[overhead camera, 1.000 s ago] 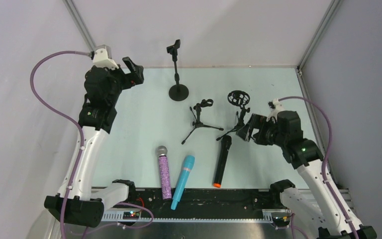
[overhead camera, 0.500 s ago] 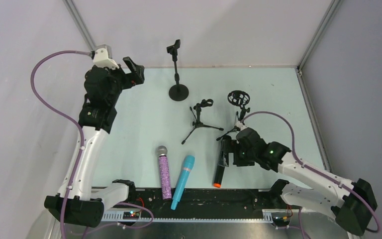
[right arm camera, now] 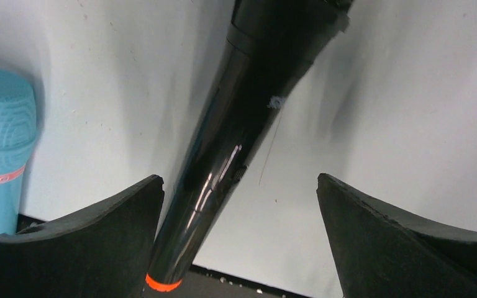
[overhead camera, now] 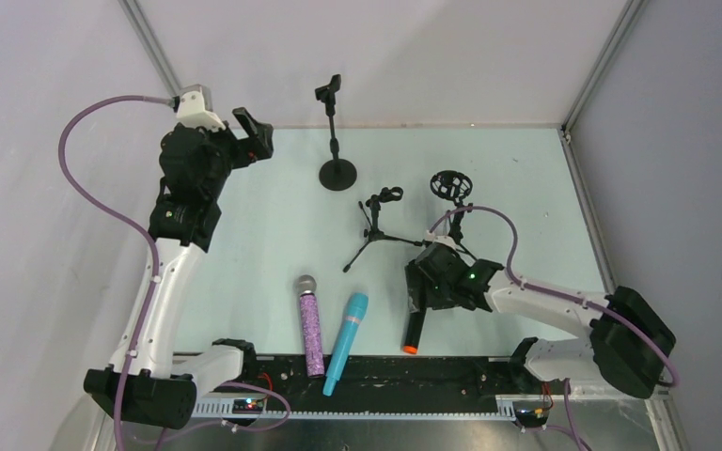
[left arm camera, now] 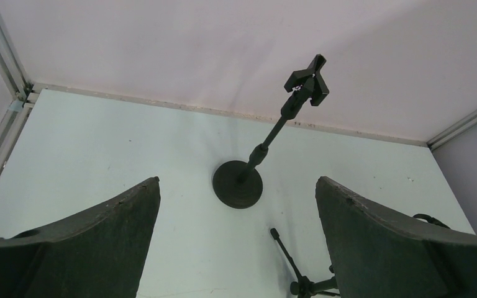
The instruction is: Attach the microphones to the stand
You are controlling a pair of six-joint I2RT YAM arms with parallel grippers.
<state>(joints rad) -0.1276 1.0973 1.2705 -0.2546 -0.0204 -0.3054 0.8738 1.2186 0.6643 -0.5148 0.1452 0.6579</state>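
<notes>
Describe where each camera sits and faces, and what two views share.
Top external: above, behind the arm bases, looking down on the pale green table; left claw and right claw show.
Left wrist: on the raised left arm, facing the back wall and the tall black round-based stand; its open fingers frame the bottom.
Right wrist: low over the table, facing down on the black stick microphone with orange end, between its open fingers.
Shared: top and right wrist show that microphone; top and left wrist, that stand.
</notes>
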